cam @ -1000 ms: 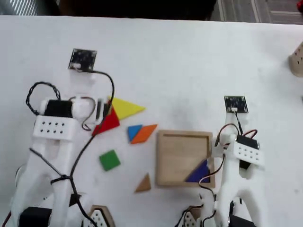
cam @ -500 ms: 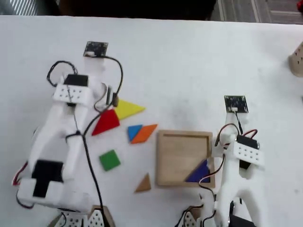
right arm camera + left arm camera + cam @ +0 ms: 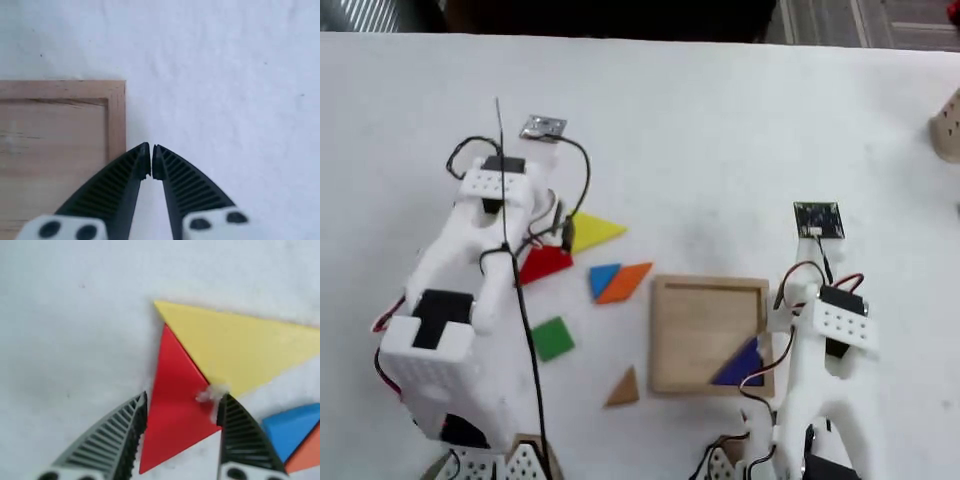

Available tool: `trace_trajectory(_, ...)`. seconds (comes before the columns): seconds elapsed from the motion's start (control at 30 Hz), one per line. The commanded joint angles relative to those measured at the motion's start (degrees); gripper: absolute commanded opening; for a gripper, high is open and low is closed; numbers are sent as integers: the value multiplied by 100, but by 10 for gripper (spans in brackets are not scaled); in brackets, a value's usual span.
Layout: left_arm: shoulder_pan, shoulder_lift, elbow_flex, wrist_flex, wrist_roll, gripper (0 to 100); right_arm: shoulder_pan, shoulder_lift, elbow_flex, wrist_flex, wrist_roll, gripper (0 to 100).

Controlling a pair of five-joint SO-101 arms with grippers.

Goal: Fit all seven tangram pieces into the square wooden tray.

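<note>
Red triangular tangram piece (image 3: 172,390) lying between open jaws of your left gripper (image 3: 183,407); pickup calling for squeeze, lift toward square wooden tray (image 3: 700,305). Right gripper (image 3: 151,161) sitting closed.

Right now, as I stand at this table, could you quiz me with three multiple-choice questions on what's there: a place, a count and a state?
1. Where is the purple triangle?
A. held up in the air
B. inside the wooden tray
C. on the floor

2. How many pieces lie on the table outside the tray?
A. three
B. seven
C. six

3. How is the right gripper?
A. shut, holding nothing
B. wide open
C. gripping a piece

Answers:
1 B, it lies in a corner of the tray.
2 C, they are the yellow triangle, red triangle, blue triangle, orange piece, green square and tan triangle.
3 A, its jaws meet with nothing between them.
</note>
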Motion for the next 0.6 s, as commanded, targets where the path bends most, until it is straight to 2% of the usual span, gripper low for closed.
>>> trace_trajectory(0.0,101,-66,-325,149,-167,234,22,-119,-26,-110,18,18)
trace_trajectory(0.2,541,-1156,475,35,-202,234,22,-119,-26,-110,18,18)
trace_trajectory(0.4,989,-2598,2119,-730,-158,234,22,-119,-26,-110,18,18)
trace_trajectory(0.57,1341,-2730,2418,-774,-185,234,22,-119,-26,-110,18,18)
